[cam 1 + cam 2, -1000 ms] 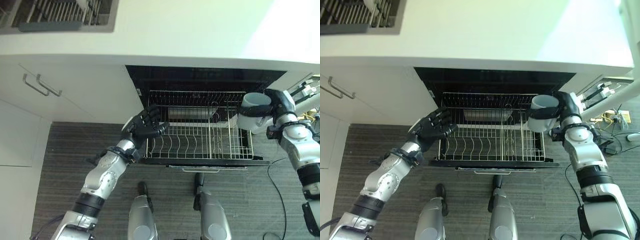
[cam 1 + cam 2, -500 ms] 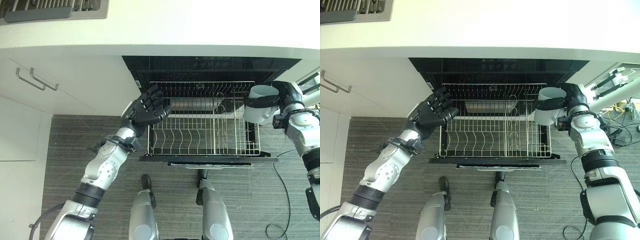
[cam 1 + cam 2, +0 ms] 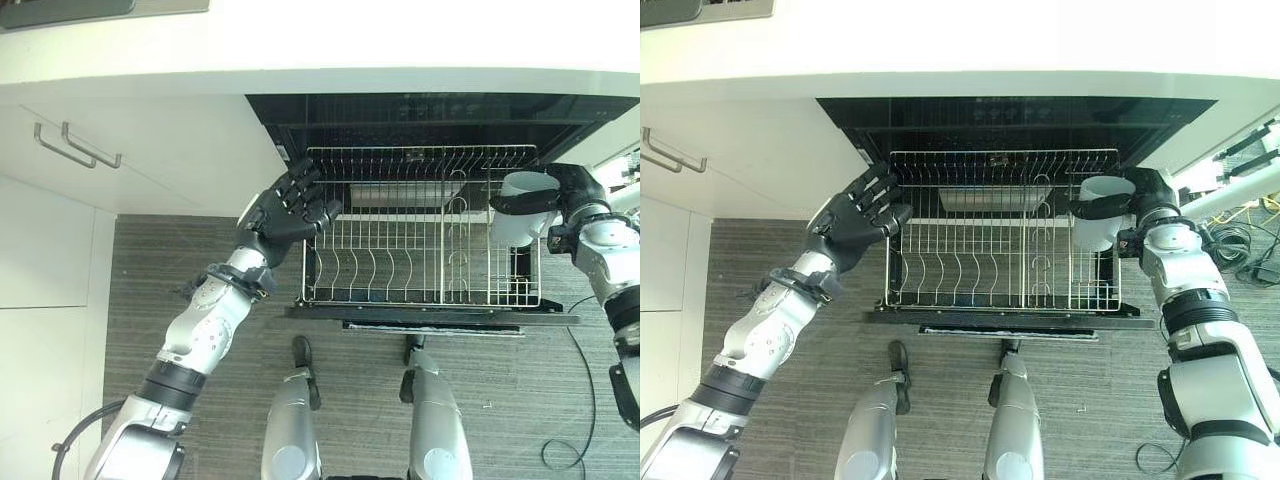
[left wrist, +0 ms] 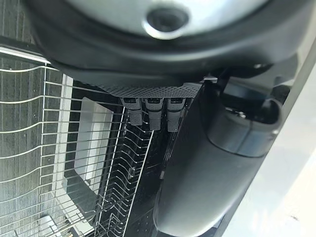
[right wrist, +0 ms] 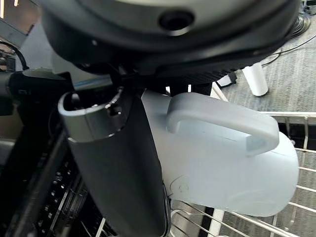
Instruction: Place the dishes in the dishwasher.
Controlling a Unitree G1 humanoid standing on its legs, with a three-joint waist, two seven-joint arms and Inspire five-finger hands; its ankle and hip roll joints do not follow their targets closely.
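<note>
Mug (image 3: 518,208): white, with handle, held in right hand (image 3: 570,188), fingers and thumb curled round its body. Mug sits at the right end of the pulled-out wire rack (image 3: 420,225), above the rack's right edge, mouth tilted toward the dishwasher (image 3: 440,110) opening. Left hand (image 3: 285,212) is at the rack's left end, fingers spread and straight, holding nothing; contact with the rack cannot be told. White tabletop (image 3: 330,40) overhangs the dishwasher. Cabinet handles (image 3: 75,148) on the left.

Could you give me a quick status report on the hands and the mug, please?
Right hand shut on white mug, held at the rack's right edge. Left hand open by the rack's left side. Rack pulled out, nothing blocking.
</note>
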